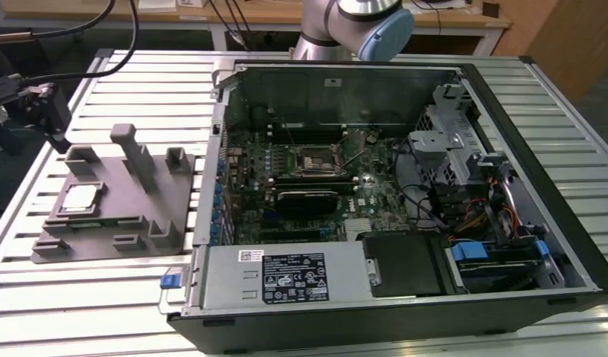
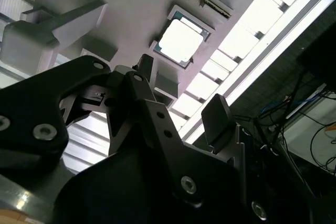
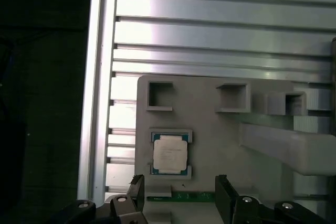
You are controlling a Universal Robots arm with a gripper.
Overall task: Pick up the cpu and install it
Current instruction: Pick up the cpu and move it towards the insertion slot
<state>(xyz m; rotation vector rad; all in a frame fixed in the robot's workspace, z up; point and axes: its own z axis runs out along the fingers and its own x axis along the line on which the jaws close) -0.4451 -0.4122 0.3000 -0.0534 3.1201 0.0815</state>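
The cpu [image 1: 78,197] is a small silvery square lying flat in a recess of the grey fixture [image 1: 135,223], at the exterior view's left. Both wrist views show it from above, pale top with a dark rim: cpu [image 3: 169,154], cpu [image 2: 181,43]. My gripper [image 1: 56,126] hangs above the fixture's far left corner, apart from the cpu. Its two dark fingers [image 3: 223,195] stand open with nothing between them; in both wrist views the cpu lies just ahead of the gripper [image 3: 178,192], gripper [image 2: 181,95].
An open computer case [image 1: 403,208] fills the exterior view's middle and right, with the black cpu socket [image 1: 314,160] on its motherboard. A tall grey post rises from the fixture near the cpu. The slatted metal table [image 3: 210,19] ends close beside the fixture.
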